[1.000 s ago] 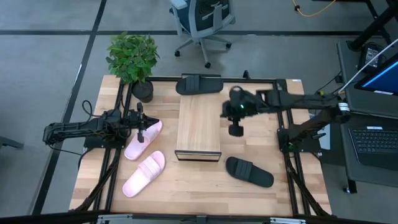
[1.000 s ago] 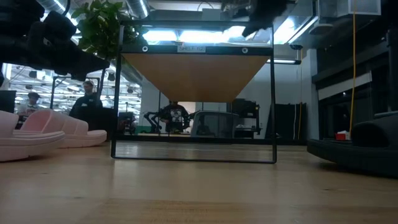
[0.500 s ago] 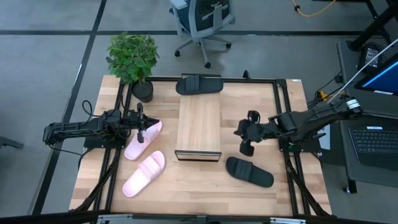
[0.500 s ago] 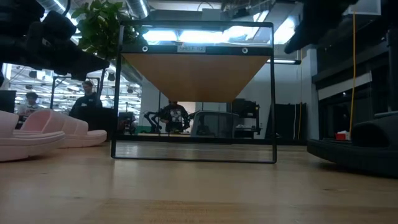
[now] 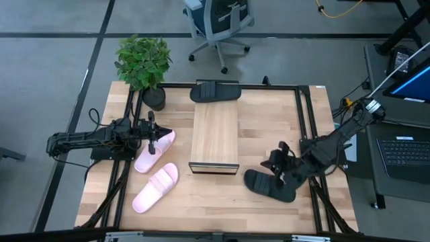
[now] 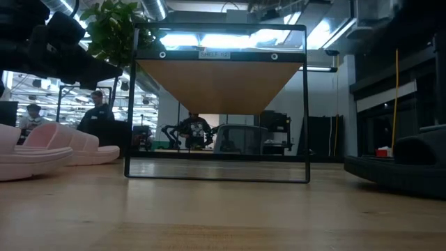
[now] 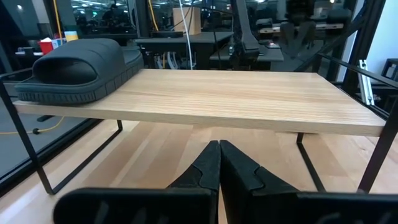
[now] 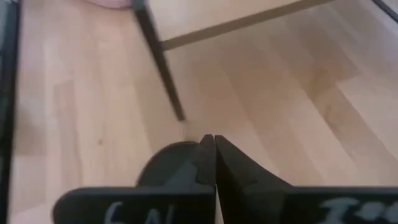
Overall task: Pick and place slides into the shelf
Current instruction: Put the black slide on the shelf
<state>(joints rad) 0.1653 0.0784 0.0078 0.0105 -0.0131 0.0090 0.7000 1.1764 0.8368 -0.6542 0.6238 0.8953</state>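
Observation:
The shelf (image 5: 215, 134) stands mid-table, and one black slide (image 5: 215, 91) lies on its far end, also seen in the left wrist view (image 7: 78, 62). The other black slide (image 5: 269, 185) lies flat on the table near the shelf's right near corner. Two pale pink slides (image 5: 154, 151) (image 5: 154, 187) lie left of the shelf. My right gripper (image 8: 208, 146) is shut and hovers over the far end of the black slide on the table (image 8: 165, 165). My left gripper (image 7: 219, 149) is shut, raised over the farther pink slide and facing the shelf.
A potted plant (image 5: 143, 64) stands at the table's far left corner. A dark frame rail (image 5: 306, 134) runs along the table's right side, close to my right arm. Bare wood lies along the near edge (image 5: 215, 208). People and an office chair show beyond the table.
My right gripper has swung from beside the shelf's right far part toward the table's near edge and somewhat right, coming down over the black slide on the table. The slides and the shelf have stayed in place.

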